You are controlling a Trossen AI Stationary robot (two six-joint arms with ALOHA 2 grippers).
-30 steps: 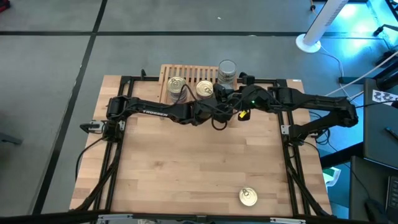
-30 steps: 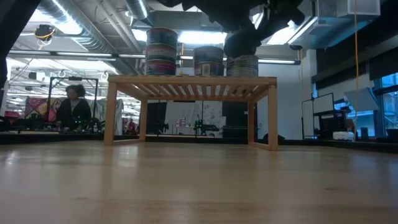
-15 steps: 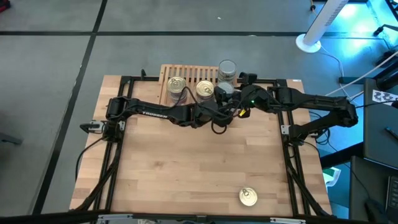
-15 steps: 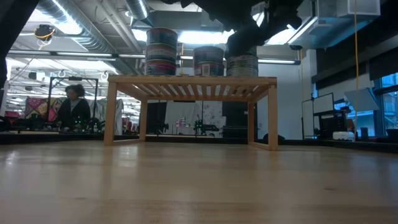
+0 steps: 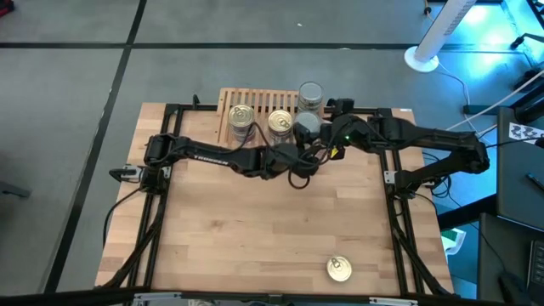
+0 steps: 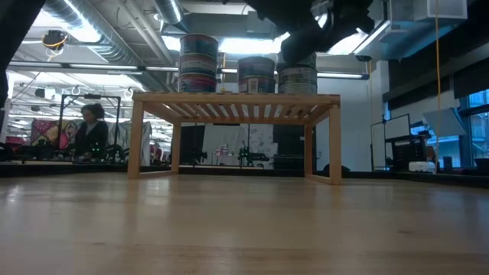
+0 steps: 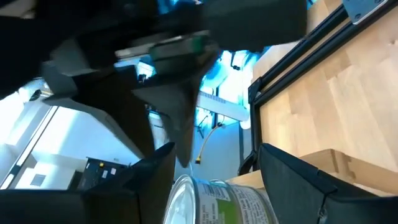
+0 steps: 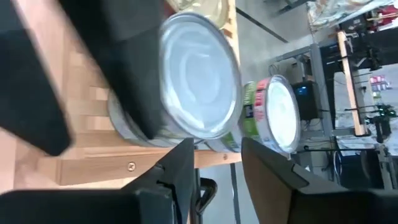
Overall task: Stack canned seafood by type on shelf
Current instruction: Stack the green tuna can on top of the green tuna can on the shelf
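The light-wood shelf (image 5: 259, 102) stands at the table's far edge. Two gold-lidded stacks of canned seafood (image 5: 240, 115) (image 5: 280, 122) and a silver-lidded tin (image 5: 310, 92) stand on it. My left gripper (image 5: 299, 136) is part open by another silver-lidded tin (image 5: 307, 124) with a green label, at the shelf's near right corner. My right gripper (image 5: 325, 119) hovers open just right of that tin, with nothing between its fingers (image 8: 171, 180). A single gold-lidded tin (image 5: 339, 269) rests on its base near the table's front edge. My left gripper is close to the tin's green-labelled side wall (image 7: 249, 202), its two fingers apart. The fingers (image 7: 152, 177) come nearly level from the table's near left. The tin stays upright with its base on top of another tin. I cannot tell whether it rests there.
Black frame rails (image 5: 391, 183) run along both sides of the table. The broad wooden tabletop (image 5: 263, 221) lies between the shelf and the lone tin. In the low view a person (image 6: 90, 130) sits far behind the table.
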